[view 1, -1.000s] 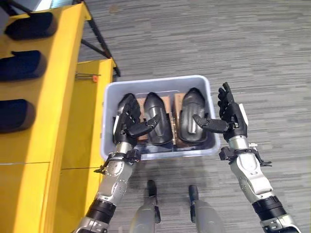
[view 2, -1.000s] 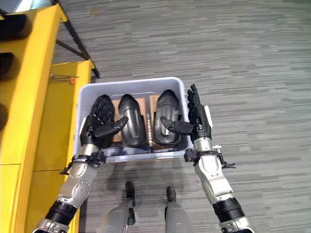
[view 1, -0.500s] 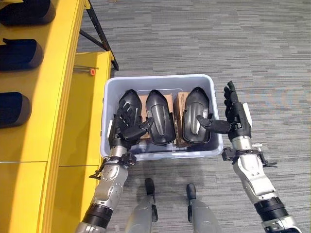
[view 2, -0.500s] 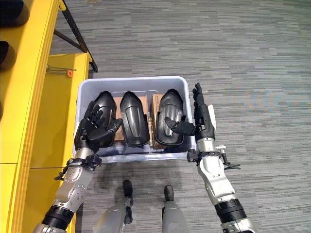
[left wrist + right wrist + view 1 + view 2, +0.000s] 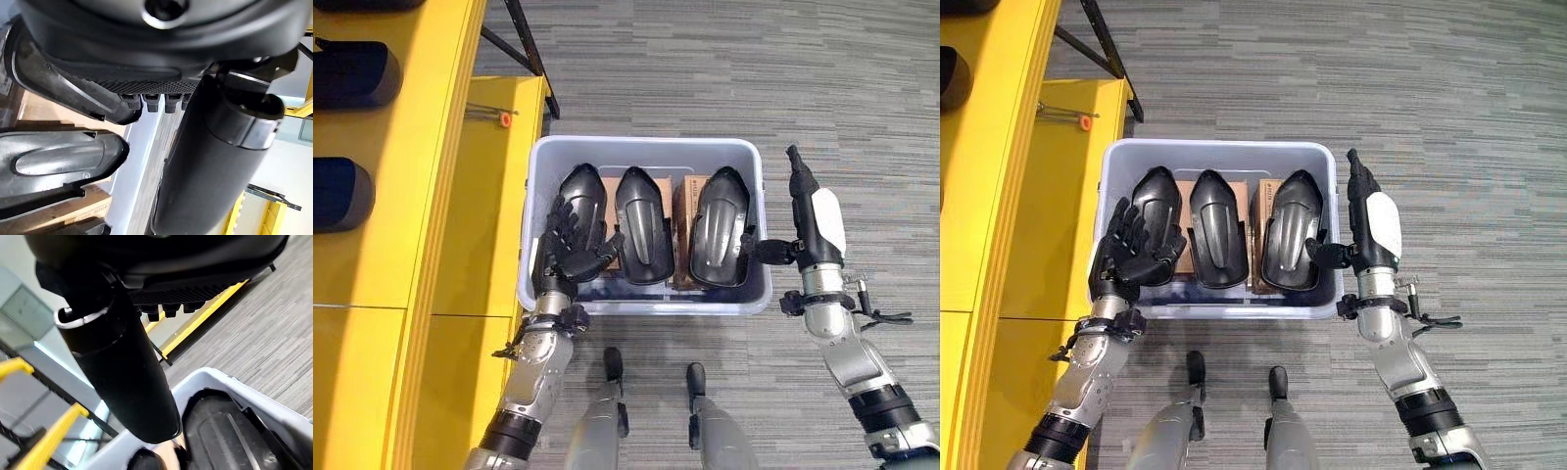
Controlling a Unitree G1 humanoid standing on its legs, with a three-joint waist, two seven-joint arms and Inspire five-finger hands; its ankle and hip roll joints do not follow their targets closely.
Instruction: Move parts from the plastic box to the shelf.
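Three black parts (image 5: 646, 235) lie side by side in the plastic box (image 5: 646, 304) on cardboard, none lifted yet. Compared with a second ago, both hands have spread toward the box's side walls: left hand (image 5: 570, 247) sits over the left part near the left wall, fingers splayed and loosely bent, holding nothing; right hand (image 5: 815, 223) now stands just outside the right wall, fingers straight, thumb reaching over the rim. Likely lining up on the box or an outer part. Yellow shelf (image 5: 401, 196) at left already carries dark parts (image 5: 352, 73).
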